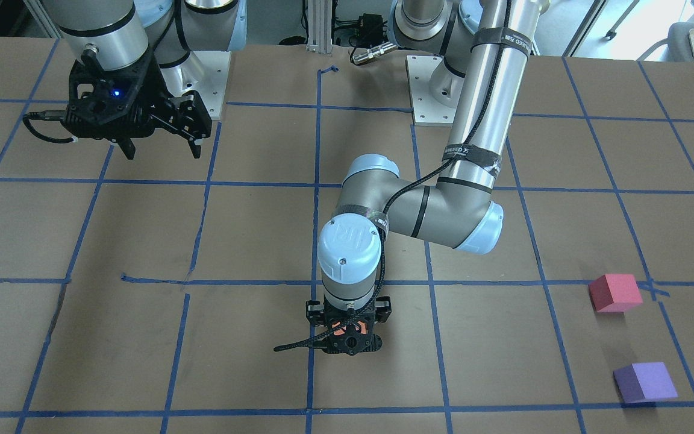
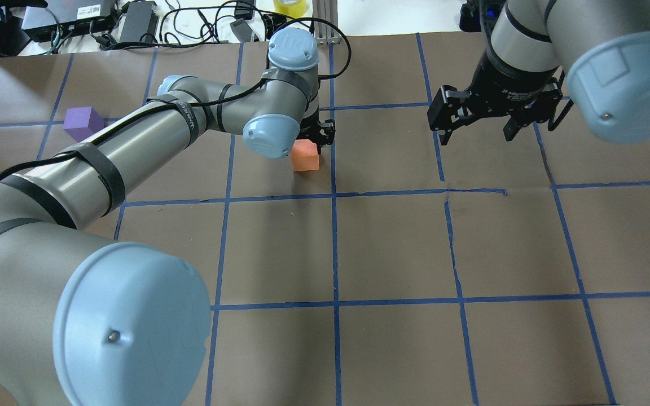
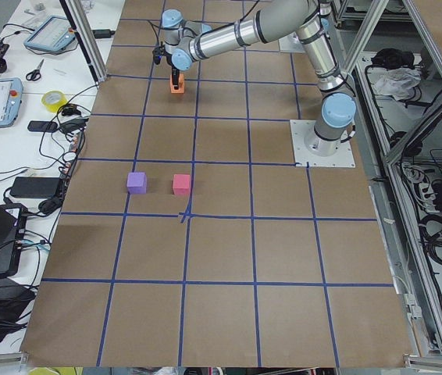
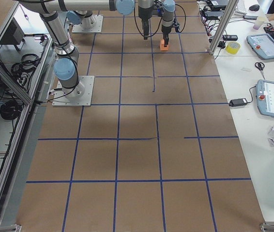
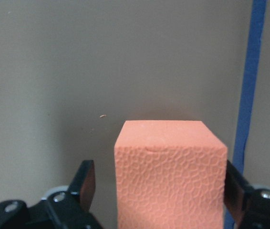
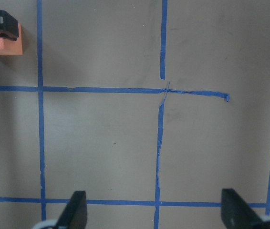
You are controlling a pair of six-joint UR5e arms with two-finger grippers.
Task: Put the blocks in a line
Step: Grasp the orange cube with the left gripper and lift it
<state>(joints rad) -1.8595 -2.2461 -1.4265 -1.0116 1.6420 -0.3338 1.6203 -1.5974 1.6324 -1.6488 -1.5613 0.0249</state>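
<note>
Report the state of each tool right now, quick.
Left tool: open, jaws straddling the orange block, with a visible gap on one side.
Right tool: open, nothing between its jaws.

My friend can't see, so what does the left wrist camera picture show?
An orange block sits between the two black fingers of the left gripper, with a gap beside one finger. Behind it are the brown table and a blue tape line on the right.
</note>
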